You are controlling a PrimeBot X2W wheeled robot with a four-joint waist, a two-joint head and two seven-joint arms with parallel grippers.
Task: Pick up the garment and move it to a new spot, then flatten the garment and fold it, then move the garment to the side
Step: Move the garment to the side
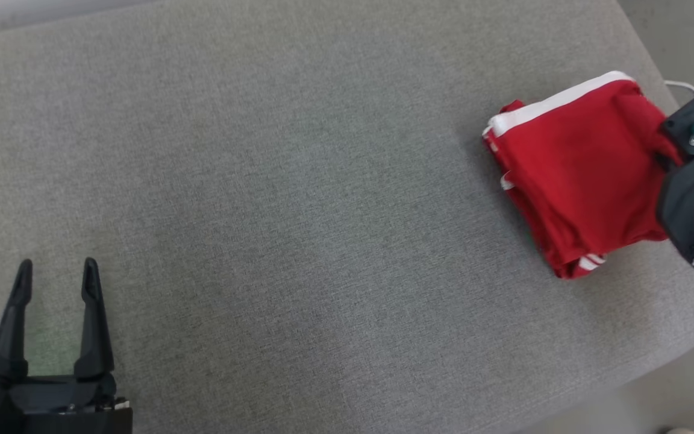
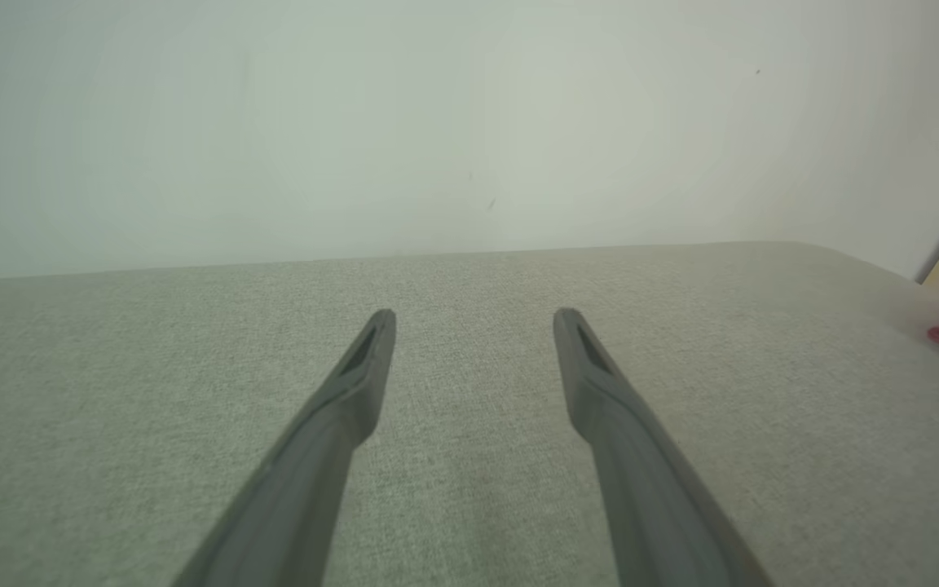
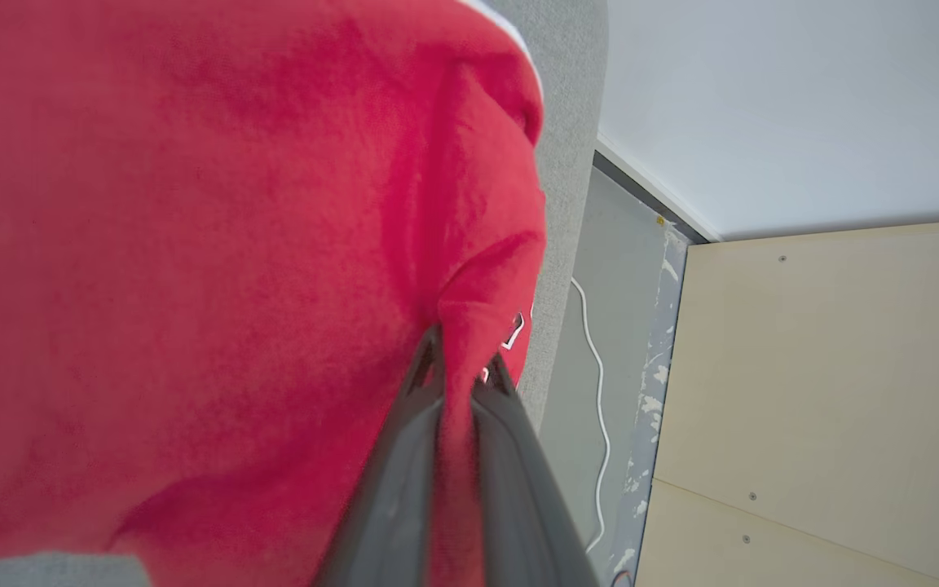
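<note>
The folded red garment (image 1: 576, 175) lay at three o'clock on the grey cushion (image 1: 293, 181), its edge pinched by the right gripper (image 3: 461, 359); the left gripper (image 1: 56, 271) sat at eight o'clock, jaws apart

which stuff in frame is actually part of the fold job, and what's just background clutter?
Job:
red garment, folded, near the right end of the grey fabric surface
right claw, shut on the garment's edge
left claw, open, holding nothing

Lying about:
white cable on the floor
wooden panel
wall
</note>
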